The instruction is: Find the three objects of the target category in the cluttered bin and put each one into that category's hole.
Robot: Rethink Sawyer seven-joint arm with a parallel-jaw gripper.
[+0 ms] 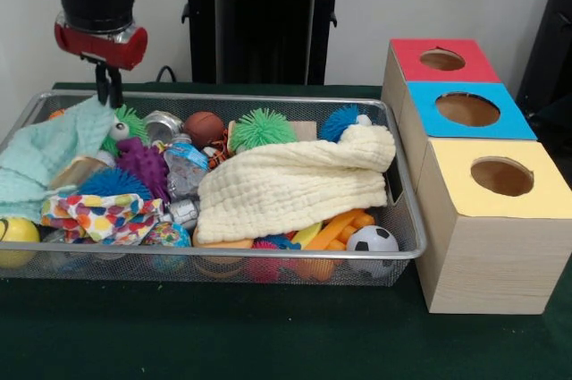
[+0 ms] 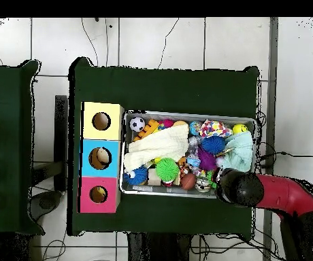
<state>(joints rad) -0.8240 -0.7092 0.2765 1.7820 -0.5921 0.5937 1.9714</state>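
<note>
The bin is a long silver mesh basket on the green table, full of toys and cloths; it also shows in the overhead view. The hole is in the red top of the farthest wooden box, and shows in the overhead view. My gripper hangs over the bin's far left corner, at the top of a teal cloth. Its fingers are close together and hold the cloth. In the overhead view the arm's wrist covers it.
A blue-topped box and a yellow-topped box stand next to the red one. In the bin lie a cream cloth, a green spiky ball, a brown basketball, a soccer ball and a purple spiky toy.
</note>
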